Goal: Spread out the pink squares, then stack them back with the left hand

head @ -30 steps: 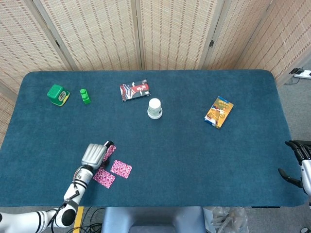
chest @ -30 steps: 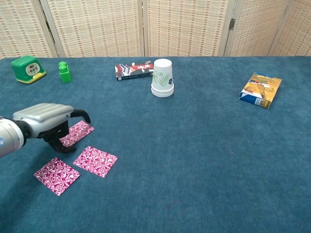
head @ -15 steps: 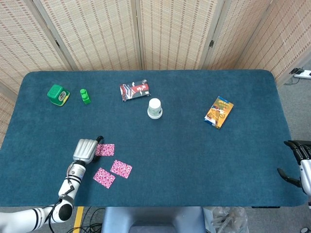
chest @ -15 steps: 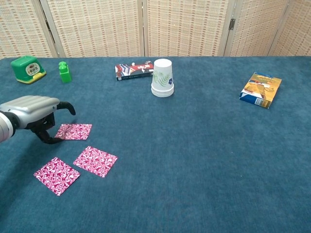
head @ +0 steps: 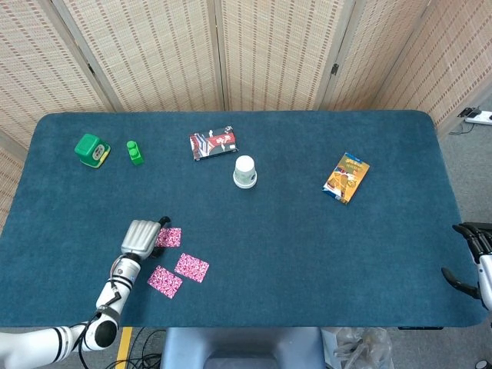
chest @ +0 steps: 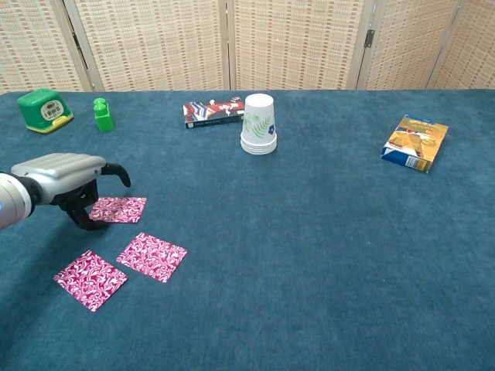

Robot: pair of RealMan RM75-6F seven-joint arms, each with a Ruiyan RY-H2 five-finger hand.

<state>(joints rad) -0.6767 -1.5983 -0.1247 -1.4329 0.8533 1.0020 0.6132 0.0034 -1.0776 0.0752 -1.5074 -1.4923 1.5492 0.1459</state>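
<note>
My left hand [chest: 66, 176] hovers palm-down with its fingers [chest: 83, 216] curled toward the cloth, their tips at the near-left edge of the farthest pink square [chest: 117, 209]; I cannot tell whether they grip it. The second pink square [chest: 151, 256] lies to the right of the hand and slightly nearer me than the first, the third pink square [chest: 90, 278] nearer me, all flat and apart on the blue table [chest: 309, 255]. My right hand [head: 470, 257] hangs at the table's right edge, fingers apart and empty.
</note>
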